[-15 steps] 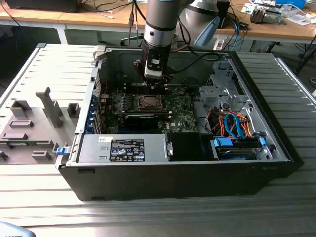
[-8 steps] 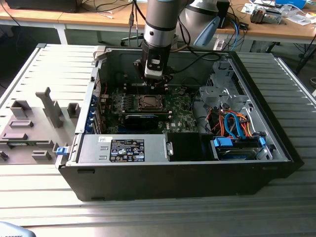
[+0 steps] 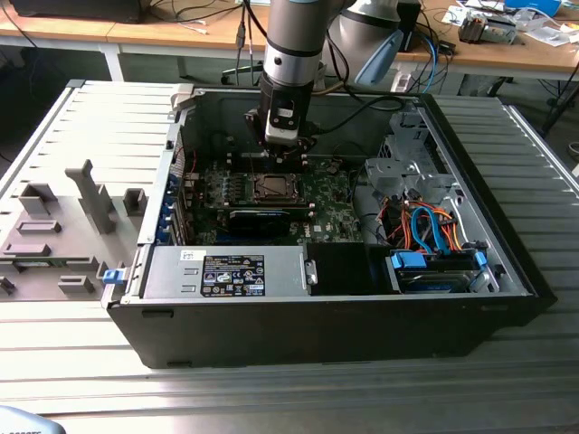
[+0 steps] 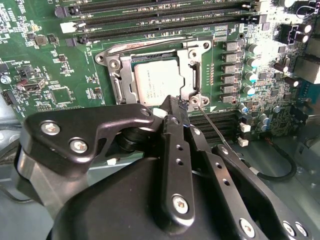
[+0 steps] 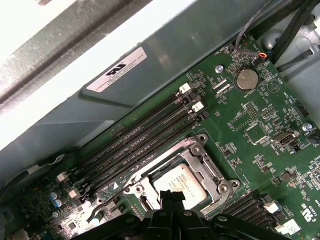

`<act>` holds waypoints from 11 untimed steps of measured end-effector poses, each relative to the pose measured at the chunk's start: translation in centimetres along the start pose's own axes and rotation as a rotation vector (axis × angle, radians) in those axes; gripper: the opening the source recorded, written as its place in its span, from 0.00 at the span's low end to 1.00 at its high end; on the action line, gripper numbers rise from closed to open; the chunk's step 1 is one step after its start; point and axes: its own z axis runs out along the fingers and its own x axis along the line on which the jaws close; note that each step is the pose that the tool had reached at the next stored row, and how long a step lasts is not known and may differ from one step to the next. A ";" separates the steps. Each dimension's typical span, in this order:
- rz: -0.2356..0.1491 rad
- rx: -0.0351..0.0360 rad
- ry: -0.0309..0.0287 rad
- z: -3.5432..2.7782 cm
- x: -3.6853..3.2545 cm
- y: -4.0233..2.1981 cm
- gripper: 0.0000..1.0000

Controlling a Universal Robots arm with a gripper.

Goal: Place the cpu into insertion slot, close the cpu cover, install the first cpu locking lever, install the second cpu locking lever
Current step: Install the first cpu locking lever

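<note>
Silver-grey and flat, the cpu (image 4: 156,84) sits in the insertion slot (image 4: 119,86), with the cpu cover (image 4: 191,75) lying down as a silvery frame around it. One thin locking lever (image 4: 212,127) slants out beside the socket. Four long black memory slots (image 5: 145,137) run along the green motherboard (image 5: 260,150) near the socket. Just above the chip's edge hangs the black end effector (image 4: 176,107), fingertips pinched together on nothing, partly blocking the socket in both wrist views.

Exterior high (wrists near the cpu (image 4: 156,81))
</note>
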 end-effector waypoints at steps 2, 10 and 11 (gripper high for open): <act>-0.001 0.0001 -0.0001 0.00 0.00 0.00 0.11; -0.005 0.0003 -0.0001 0.00 0.00 0.00 0.11; -0.005 0.0005 -0.0002 0.00 0.00 0.00 0.11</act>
